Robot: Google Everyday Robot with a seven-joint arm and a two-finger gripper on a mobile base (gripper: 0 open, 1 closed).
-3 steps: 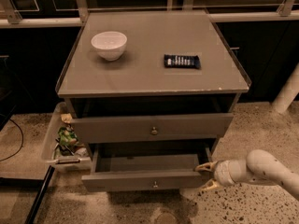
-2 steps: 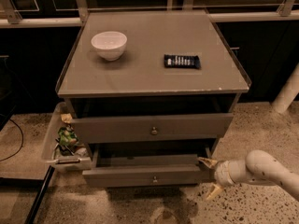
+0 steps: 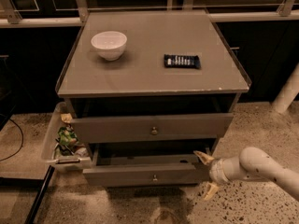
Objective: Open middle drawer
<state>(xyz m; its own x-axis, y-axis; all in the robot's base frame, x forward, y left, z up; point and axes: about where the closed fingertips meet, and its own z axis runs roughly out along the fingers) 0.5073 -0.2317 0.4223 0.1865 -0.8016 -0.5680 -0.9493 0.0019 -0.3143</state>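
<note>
The grey cabinet point(image 3: 154, 85) shows two flat drawer fronts, each with a small round knob. The upper front point(image 3: 152, 127) stands slightly out under a dark gap. The lower one, the middle drawer point(image 3: 140, 175), is pulled partly out, its dark inside showing behind the front; its knob point(image 3: 154, 177) is at the centre. My gripper point(image 3: 207, 173), on a white arm coming from the right, is at the right end of that drawer front. Its fingers are spread, one above and one below the front's corner. Anything below this drawer is hidden.
A white bowl point(image 3: 109, 44) and a dark snack bar point(image 3: 182, 61) lie on the cabinet top. An open bin point(image 3: 52, 139) with packets stands against the cabinet's left side. A white post point(image 3: 287, 92) is at the right. A cable runs over the speckled floor at the left.
The middle drawer's front sits a little closer to the cabinet than a second ago. My gripper has stayed at its right end, shifting only slightly.
</note>
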